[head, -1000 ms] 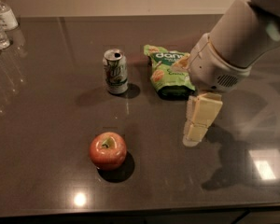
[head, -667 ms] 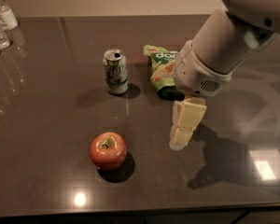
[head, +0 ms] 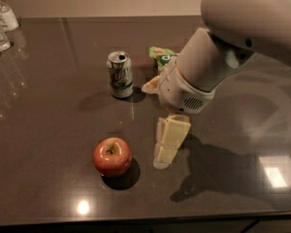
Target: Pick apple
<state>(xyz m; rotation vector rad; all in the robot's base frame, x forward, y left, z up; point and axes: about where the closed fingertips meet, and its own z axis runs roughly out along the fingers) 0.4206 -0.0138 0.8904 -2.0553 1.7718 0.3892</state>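
Note:
The apple (head: pixel 112 157) is round and red-orange with a yellow-green patch at its stem dimple. It sits on the dark table (head: pixel 48 130) near the front, left of centre. My gripper (head: pixel 165 154) hangs from the big white arm, its cream fingers pointing down just to the right of the apple, a short gap away and a little above the table. Nothing is in it.
A green and white soda can (head: pixel 120 74) stands behind the apple. A green snack bag (head: pixel 161 58) lies behind my arm, partly hidden by it. Clear water bottles (head: pixel 0 23) stand at the far left corner. The table's front edge runs just below the apple.
My arm and gripper have moved left and toward the front, closing most of the gap to the apple. The apple and can have not moved.

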